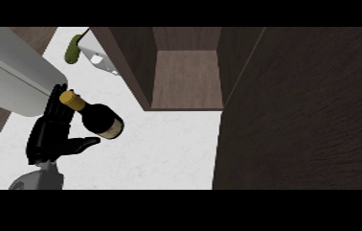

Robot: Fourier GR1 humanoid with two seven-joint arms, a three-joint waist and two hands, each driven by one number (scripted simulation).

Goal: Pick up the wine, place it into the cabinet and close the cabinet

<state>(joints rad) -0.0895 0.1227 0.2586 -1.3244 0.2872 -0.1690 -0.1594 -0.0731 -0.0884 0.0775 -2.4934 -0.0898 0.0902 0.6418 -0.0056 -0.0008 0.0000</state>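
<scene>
My left hand [51, 136] is low at the left over the white bench [163, 148], fingers straight, thumb out, holding nothing. Wine bottle [96, 116] sits just beside my fingers, upright w/ gold cap up-left; can't tell if they touch. Cabinet [185, 76] stands open behind it, w/ its dark door [290, 115] swung out at right.

A white marbled counter [163, 148] is seen, with a wine bottle [96, 115] standing upright just right of the left hand's fingers [53, 115]. Beyond the fingertips, a green object [73, 50] and a white object [96, 52] are set. An open cabinet [185, 79] stands far right of the fingers.
</scene>
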